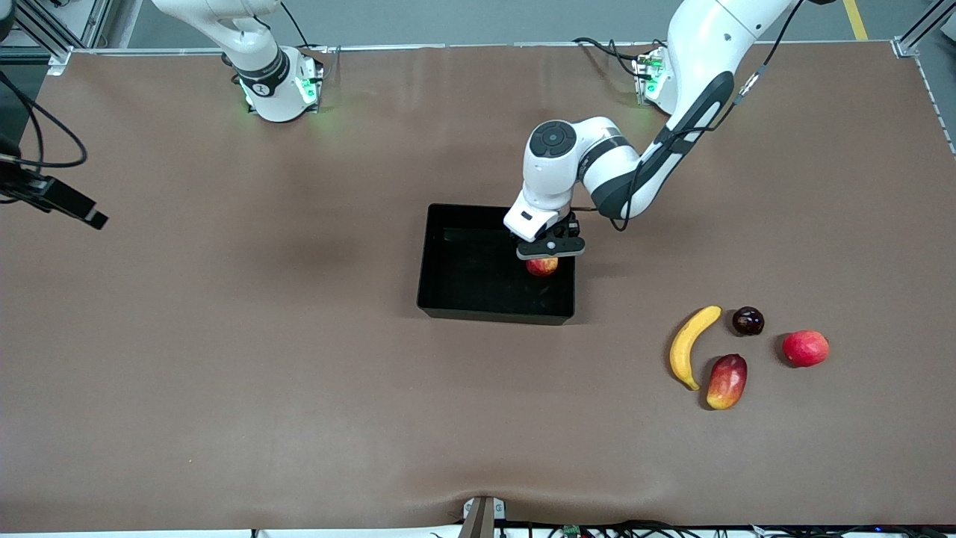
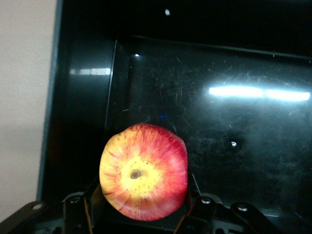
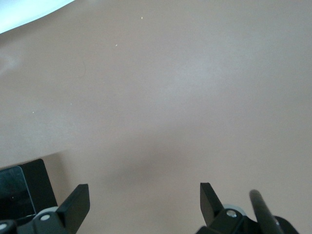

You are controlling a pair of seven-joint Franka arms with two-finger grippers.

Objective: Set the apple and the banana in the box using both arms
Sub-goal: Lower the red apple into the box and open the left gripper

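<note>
Hanging over the box [image 1: 455, 288], the left gripper [image 1: 547, 252] pinches the apple [image 1: 542, 266] between its fingers [image 2: 95, 191], above the corner of the tray toward the left arm's end of the table [image 1: 224, 336]. From the left wrist view the apple [image 2: 144, 171] is round and smooth, red with yellow streaks fanning out from a pale dimple with a small brown stem mark, and finely speckled. The box is a shallow rectangle of glossy black plastic with low walls; its floor [image 2: 219, 136] is scuffed with fine scratches and throws back strips of light.

On the matte brown table covering, toward the left arm's end and nearer the front camera than the box, lies a loose cluster of fruit. The banana [image 1: 691, 345] is a smooth, plain yellow curve, well apart from the box. Just beside it sits an oblong red-and-yellow fruit [image 1: 727, 381] (mango-like in shape), a small dark glossy round fruit [image 1: 747, 320], and, farthest toward that end, a plain pinkish-red round fruit [image 1: 805, 348]. None of them touch.

The right arm is moving; its gripper [image 3: 144, 200] hangs over bare table with black fingers [image 3: 75, 204] spread wide and nothing between them. In the right wrist view a black corner shows at the edge, though whether it belongs to the box I cannot tell.
</note>
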